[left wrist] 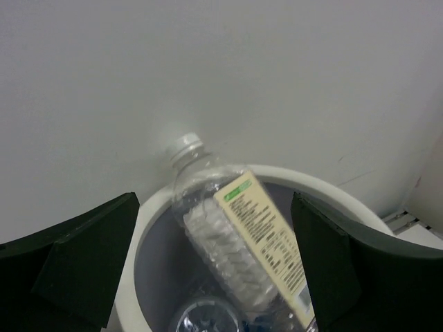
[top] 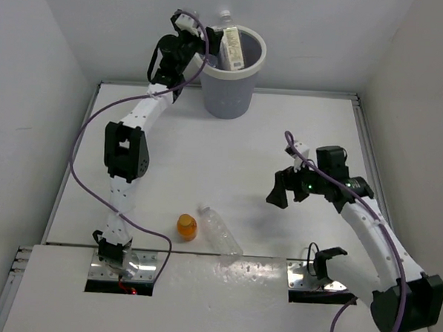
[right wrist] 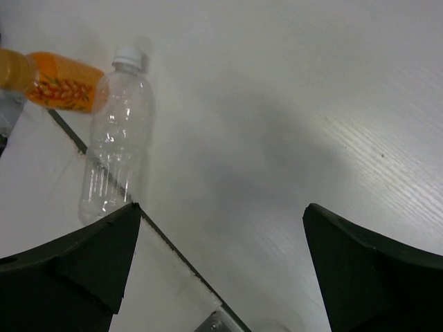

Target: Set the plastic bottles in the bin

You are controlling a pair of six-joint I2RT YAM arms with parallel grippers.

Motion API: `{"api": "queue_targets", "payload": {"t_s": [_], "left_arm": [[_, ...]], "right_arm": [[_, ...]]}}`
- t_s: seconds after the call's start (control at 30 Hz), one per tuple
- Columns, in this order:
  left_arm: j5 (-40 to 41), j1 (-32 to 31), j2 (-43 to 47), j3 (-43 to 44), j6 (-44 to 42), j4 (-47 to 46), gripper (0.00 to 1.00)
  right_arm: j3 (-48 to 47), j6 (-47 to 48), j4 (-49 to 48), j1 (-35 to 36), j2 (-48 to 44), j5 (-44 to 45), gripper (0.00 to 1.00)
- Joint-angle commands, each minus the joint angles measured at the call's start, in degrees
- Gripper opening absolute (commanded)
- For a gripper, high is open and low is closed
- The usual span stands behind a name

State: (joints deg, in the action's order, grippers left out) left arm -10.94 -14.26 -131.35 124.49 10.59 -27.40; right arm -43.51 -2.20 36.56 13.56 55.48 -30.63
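Observation:
The grey bin (top: 229, 92) with a white rim stands at the back of the table. A clear cream-labelled bottle (top: 231, 47) leans in it, cap end above the rim. My left gripper (top: 202, 46) hovers at the bin's left rim, open. In the left wrist view the bottle (left wrist: 252, 238) lies free between the spread fingers, inside the bin (left wrist: 149, 221), with another clear bottle (left wrist: 204, 317) below it. A squat orange bottle (top: 187, 226) stands and a plain clear bottle (top: 219, 230) lies near the front edge. My right gripper (top: 287, 190) hangs open, right of them, holding nothing.
In the right wrist view the plain clear bottle (right wrist: 114, 152) and the orange bottle (right wrist: 62, 83) are at upper left, beyond my open right gripper (right wrist: 221, 207). The raised front ledge (top: 223, 285) carries both arm bases. White walls close in the table.

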Motion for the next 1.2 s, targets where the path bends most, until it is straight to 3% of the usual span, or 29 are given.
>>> {"api": "queue_targets", "payload": {"t_s": [0.0,0.1,0.17,0.33,0.4,0.57,0.7,0.83,1.17], "left_arm": [[-1.9,0.1,6.5,6.6,1.4,-2.4,0.99],[-0.1,1.0,14.9,4.5,3.3,-0.3,0.99],[1.1,2.4,24.8,-3.3,3.1,4.1,0.99],[5.6,4.4,45.1,-22.6,-11.6,23.1,0.99],[10.7,5.3,50.9,-28.2,-13.6,31.9,0.99],[14.0,9.3,68.5,-43.3,-13.6,44.3,0.99],[15.1,11.3,78.7,-52.6,-10.2,48.6,0.99],[14.4,15.1,83.6,-58.7,-8.1,49.8,0.99],[12.3,15.6,79.1,-54.6,-5.6,52.8,0.99]], "right_arm": [[-5.2,1.8,-0.9,4.5,3.7,5.2,0.97],[-10.9,0.3,0.8,8.7,10.0,6.5,0.95],[-14.2,-2.4,1.9,13.4,15.2,9.4,0.93],[-21.2,-7.6,2.2,24.4,24.6,12.5,0.93],[-23.6,-8.0,1.8,29.3,29.0,15.0,0.92],[-28.6,-7.9,6.4,36.9,39.2,18.4,0.92],[-33.2,-8.3,8.7,40.0,47.6,18.9,0.95],[-36.3,-9.0,8.3,41.7,51.1,20.0,0.95],[-39.8,-10.2,10.2,42.3,60.3,18.7,0.86]]}}
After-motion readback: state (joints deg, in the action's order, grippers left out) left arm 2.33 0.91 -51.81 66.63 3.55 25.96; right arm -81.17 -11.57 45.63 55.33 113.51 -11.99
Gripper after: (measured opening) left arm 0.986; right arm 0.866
